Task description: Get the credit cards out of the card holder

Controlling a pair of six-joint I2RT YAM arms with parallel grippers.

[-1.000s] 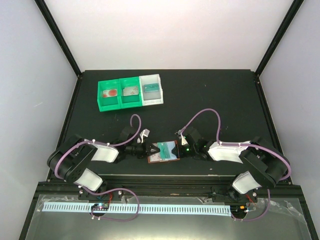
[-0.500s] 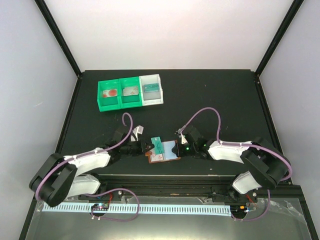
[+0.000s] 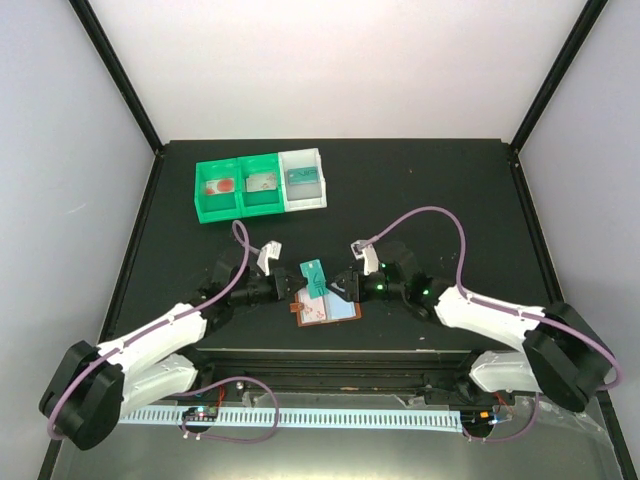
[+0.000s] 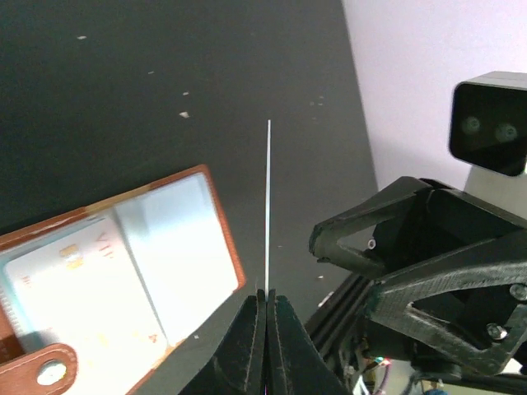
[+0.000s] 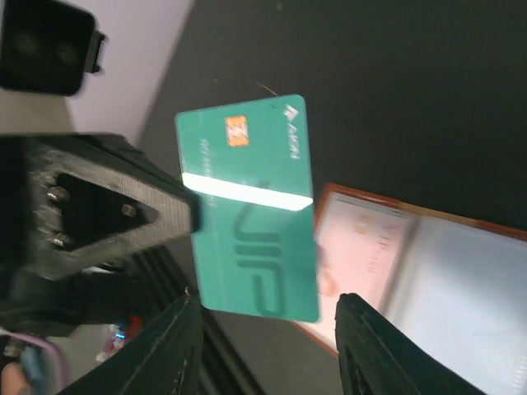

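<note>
The brown card holder (image 3: pixel 330 310) lies open on the black table, and a pale pink credit card (image 5: pixel 362 247) shows in its pocket. My left gripper (image 3: pixel 296 290) is shut on a teal green credit card (image 3: pixel 313 280), held on edge above the holder's left end. In the left wrist view that card (image 4: pixel 268 206) is a thin white line rising from my shut left gripper (image 4: pixel 267 295), with the holder (image 4: pixel 123 263) to the left. My right gripper (image 3: pixel 343 287) stands open at the holder's right side. In the right wrist view the green card (image 5: pixel 247 206) hangs before my open right gripper (image 5: pixel 268 309), which touches nothing.
Two green bins (image 3: pixel 235 187) and a white bin (image 3: pixel 303 178) stand side by side at the back left, each with something small inside. The table's near edge and black frame rail (image 3: pixel 320 355) run just in front of the holder, close to both arm bases.
The left gripper has drawn the green card out of the holder and lifted it toward the back. The right gripper has opened and let go of the holder's right edge.
</note>
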